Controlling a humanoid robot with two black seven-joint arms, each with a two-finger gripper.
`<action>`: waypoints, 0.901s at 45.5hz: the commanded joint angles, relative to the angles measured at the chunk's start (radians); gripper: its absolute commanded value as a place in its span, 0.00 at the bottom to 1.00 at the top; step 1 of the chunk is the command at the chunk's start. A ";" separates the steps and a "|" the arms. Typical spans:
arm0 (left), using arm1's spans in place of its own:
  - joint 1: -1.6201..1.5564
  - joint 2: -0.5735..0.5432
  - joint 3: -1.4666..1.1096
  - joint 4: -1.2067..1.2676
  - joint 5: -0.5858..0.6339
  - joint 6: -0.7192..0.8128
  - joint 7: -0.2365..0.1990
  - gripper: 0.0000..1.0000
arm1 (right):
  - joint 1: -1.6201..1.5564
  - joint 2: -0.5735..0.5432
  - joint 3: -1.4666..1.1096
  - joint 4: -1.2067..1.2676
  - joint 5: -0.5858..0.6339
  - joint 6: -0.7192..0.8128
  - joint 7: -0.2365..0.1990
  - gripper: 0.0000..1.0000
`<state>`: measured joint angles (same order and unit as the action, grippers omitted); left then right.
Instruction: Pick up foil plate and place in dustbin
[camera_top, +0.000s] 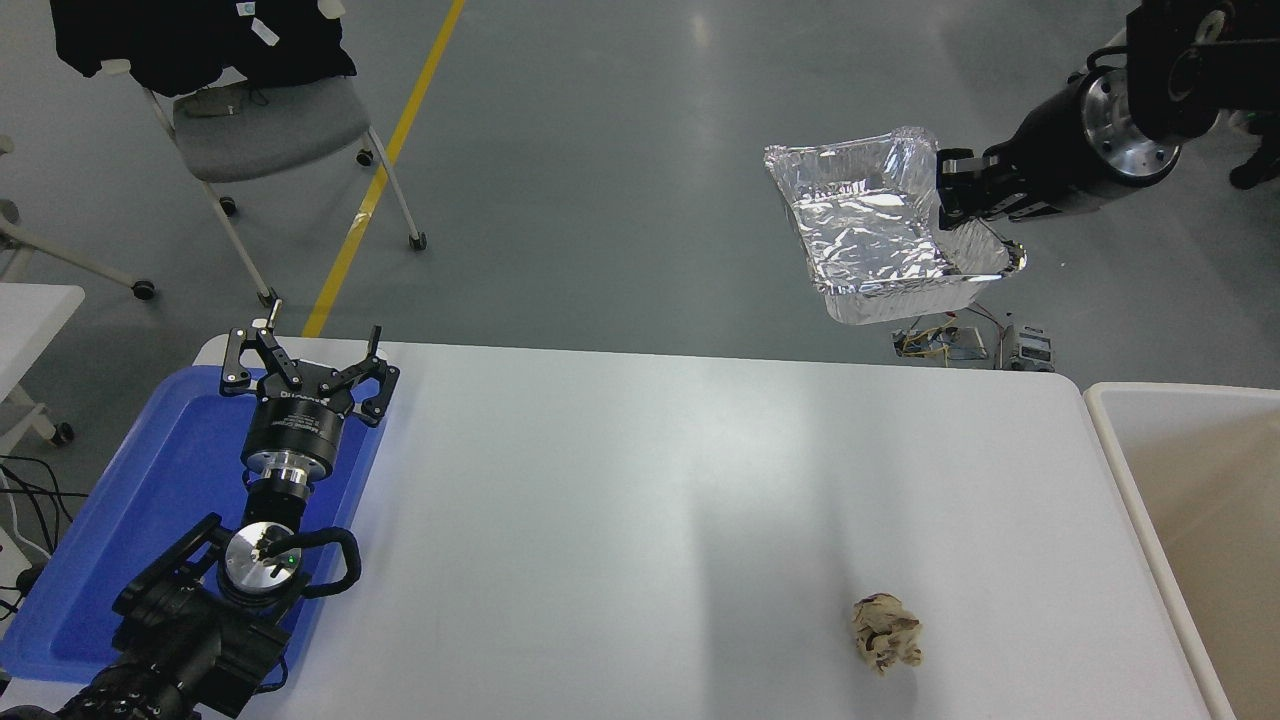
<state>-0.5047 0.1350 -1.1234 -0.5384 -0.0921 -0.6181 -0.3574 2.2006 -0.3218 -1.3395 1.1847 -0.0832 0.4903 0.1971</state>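
The shiny crinkled foil plate (875, 225) hangs in the air beyond the table's far edge, at the upper right. My right gripper (945, 190) is shut on its right rim and holds it high, the arm coming in from the top right corner. The dustbin (1120, 460), white-rimmed with a beige inside, stands at the table's right end, below and to the right of the plate. My left gripper (305, 360) is open and parked over the blue tray at the lower left.
A crumpled beige paper ball (885, 632) lies on the white table (640, 500) near the front right. A flat blue tray (150, 490) sits at the left. A chair (260, 120) with dark clothing stands on the floor at the far left.
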 joint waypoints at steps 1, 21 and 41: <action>0.000 0.000 0.001 0.000 0.000 0.000 0.000 1.00 | -0.076 -0.101 -0.003 -0.062 -0.056 -0.001 0.001 0.00; 0.000 0.000 -0.001 0.000 0.000 0.000 0.000 1.00 | -0.392 -0.421 0.016 -0.358 -0.208 -0.001 0.008 0.00; 0.000 0.000 0.001 0.000 0.000 0.000 0.000 1.00 | -1.018 -0.525 0.312 -0.864 -0.207 -0.019 0.008 0.00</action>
<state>-0.5047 0.1347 -1.1233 -0.5387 -0.0919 -0.6181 -0.3573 1.5206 -0.8021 -1.1907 0.6108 -0.2841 0.4768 0.2064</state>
